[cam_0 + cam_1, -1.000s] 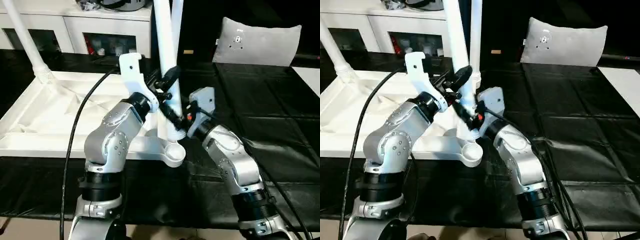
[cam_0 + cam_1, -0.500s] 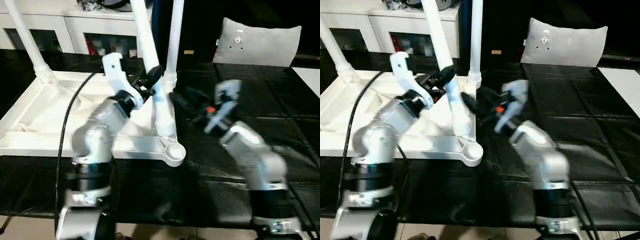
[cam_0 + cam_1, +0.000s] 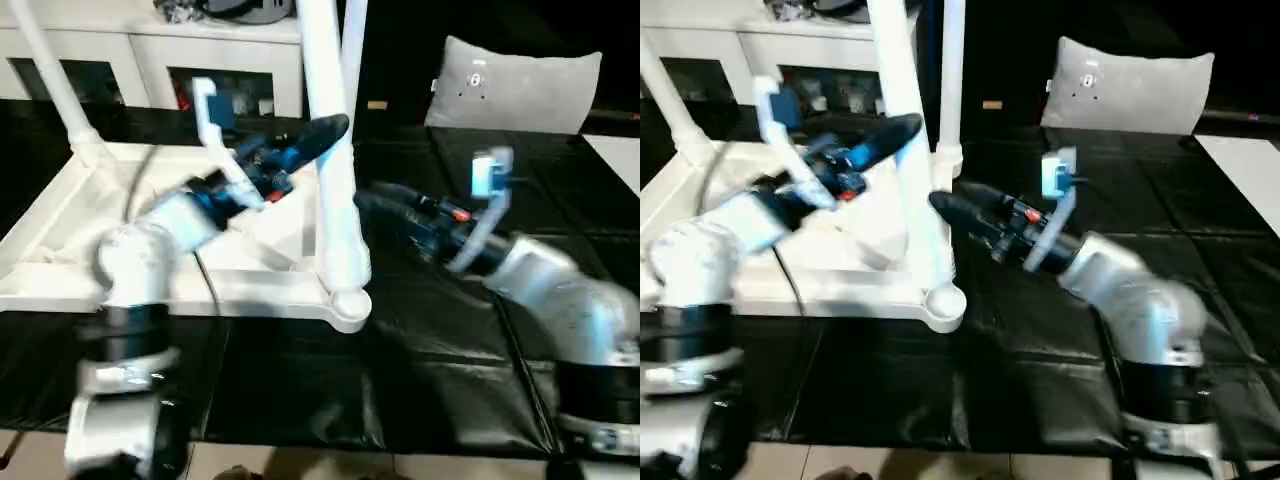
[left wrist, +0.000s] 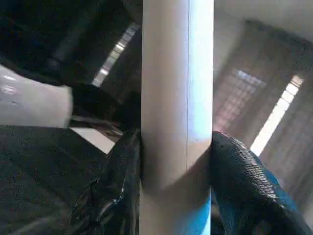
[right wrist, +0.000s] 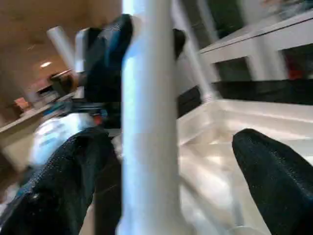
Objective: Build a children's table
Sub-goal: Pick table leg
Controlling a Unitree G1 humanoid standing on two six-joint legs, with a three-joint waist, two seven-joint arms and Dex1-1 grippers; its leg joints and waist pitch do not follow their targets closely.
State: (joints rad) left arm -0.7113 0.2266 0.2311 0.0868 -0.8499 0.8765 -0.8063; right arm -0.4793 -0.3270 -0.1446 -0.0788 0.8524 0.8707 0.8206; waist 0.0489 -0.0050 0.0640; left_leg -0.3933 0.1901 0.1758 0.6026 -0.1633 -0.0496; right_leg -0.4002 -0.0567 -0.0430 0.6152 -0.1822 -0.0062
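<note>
Both forearms motion-blurred; near leg [image 3: 338, 190] cut off at top edge; its lower end and socket visible.

Your upturned table top [image 3: 120, 250] lies on the worktop [image 3: 470, 330] at left, legs [image 3: 335, 150] rising from its corners, your left tool [image 3: 322, 130] around the nearest leg, your right tool [image 3: 375, 200] just right of it, pillow [image 3: 515, 85] behind right, cabinet [image 3: 150, 60] behind left

Both forearms are silver with rounded joint housings and black ringed bands. A black cable runs along the left arm. White brackets top each wrist, and the fingers [image 5: 274, 176] are black and textured.
</note>
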